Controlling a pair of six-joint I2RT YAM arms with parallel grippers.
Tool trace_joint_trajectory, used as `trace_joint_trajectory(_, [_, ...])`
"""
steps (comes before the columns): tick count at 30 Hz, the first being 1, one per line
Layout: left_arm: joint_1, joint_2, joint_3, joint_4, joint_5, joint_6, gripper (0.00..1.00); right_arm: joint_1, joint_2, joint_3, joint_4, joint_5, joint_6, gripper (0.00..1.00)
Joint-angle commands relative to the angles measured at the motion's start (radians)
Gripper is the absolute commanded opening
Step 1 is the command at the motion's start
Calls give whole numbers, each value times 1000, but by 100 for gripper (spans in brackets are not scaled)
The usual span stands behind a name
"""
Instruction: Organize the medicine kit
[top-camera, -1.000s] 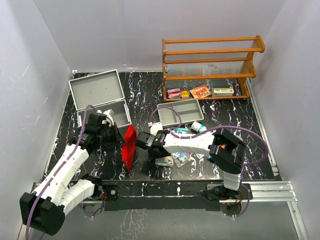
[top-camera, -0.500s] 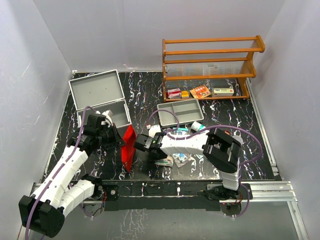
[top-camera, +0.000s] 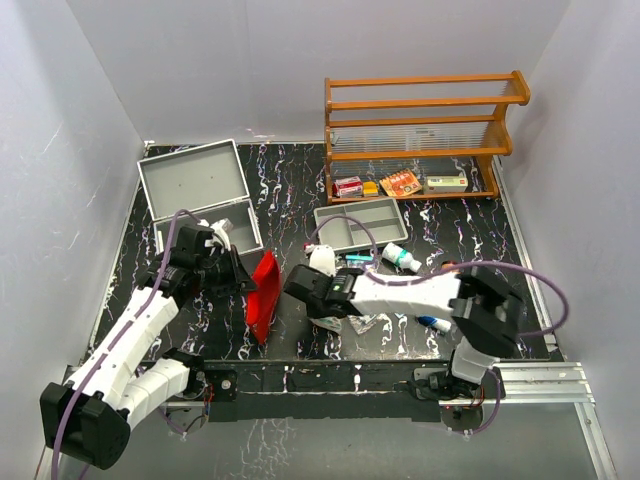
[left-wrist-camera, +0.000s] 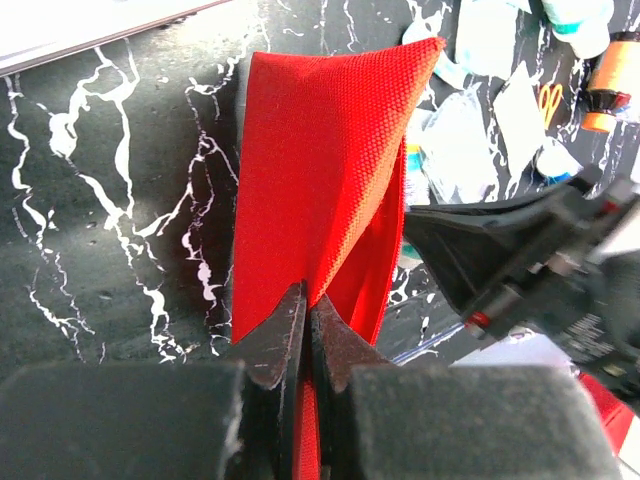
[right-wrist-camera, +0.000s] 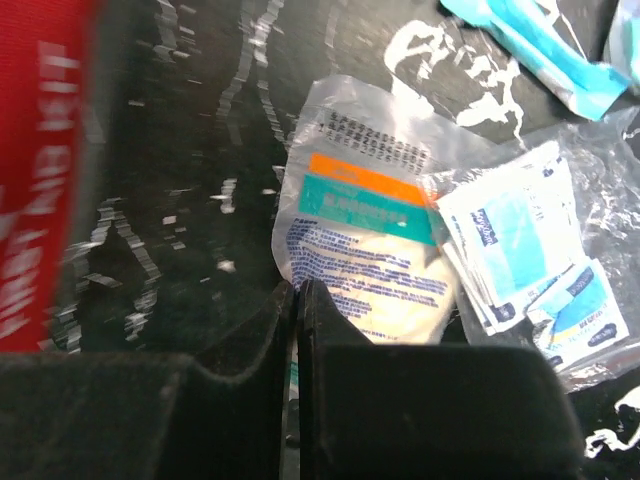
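The left jaws were pressed tight together on the near edge of the red pouch. They held it up on its edge, its two sides parted a little toward the other arm. The right jaws were closed as well, tips meeting at the corner of a clear sachet with an orange and teal label. Whether they had caught its film I could not tell. Beside it more small packets lay loose on the black marbled surface, with a white bottle and a grey divided tray farther back. The medicine kit sat at the rear left with its lid open, and I could make out little inside it. To my eye the job was barely begun: case open, pouch held ready, nearly every supply yet to be packed away.
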Motion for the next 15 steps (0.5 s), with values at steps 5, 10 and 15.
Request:
trace_joint_trajectory(5, [-4,23,29,75,132,8,0,3,-334,-159,373,-9,-25,0])
trace_joint_trajectory(10, [-5,41,30,112,153,-11,0,3,-481,-232,526,12,-33,0])
trace_joint_trajectory(15, [-5,50,32,148,170,-49,0,2,-542,-243,665,1,-53,0])
